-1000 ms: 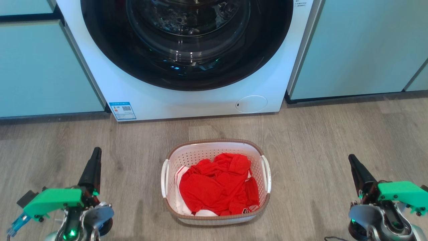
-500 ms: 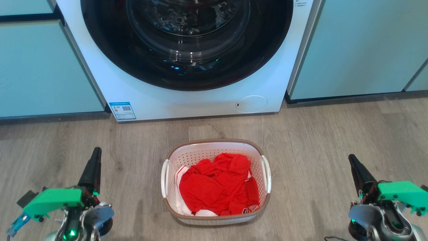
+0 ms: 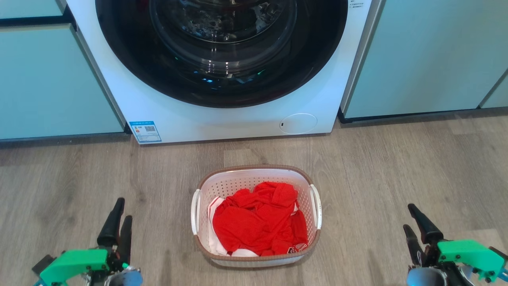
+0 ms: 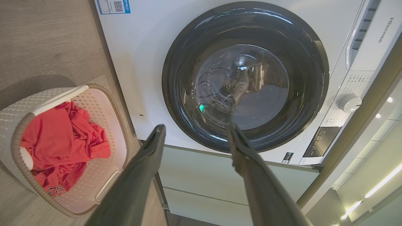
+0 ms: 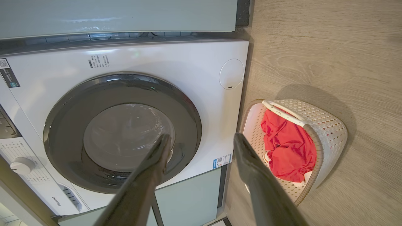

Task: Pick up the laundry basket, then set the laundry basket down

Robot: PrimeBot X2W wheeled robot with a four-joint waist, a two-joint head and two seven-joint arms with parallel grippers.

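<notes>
The laundry basket [image 3: 238, 182] is white and perforated, with a brown rim band and white side handles. It stands on the wooden floor in front of the washing machine, and red clothes [image 3: 258, 220] lie in it. My left gripper [image 3: 123, 209] hangs open at the lower left, well clear of the basket. My right gripper [image 3: 407, 216] hangs open at the lower right, equally far off. In the left wrist view the left gripper [image 4: 196, 126] has its fingers spread, with the basket [image 4: 12, 113] off to the side. The right gripper [image 5: 202, 136] is likewise spread and empty, beside the basket [image 5: 328, 121].
A white front-loading washing machine [image 3: 238, 119] with a dark round door stands just behind the basket. Pale green cabinets [image 3: 47, 79] flank it on both sides. Wooden floor [image 3: 377, 167] lies open to the left and right of the basket.
Both grippers went from shut to open. Both have also drawn down toward the bottom edge of the head view. The basket has stayed where it was.
</notes>
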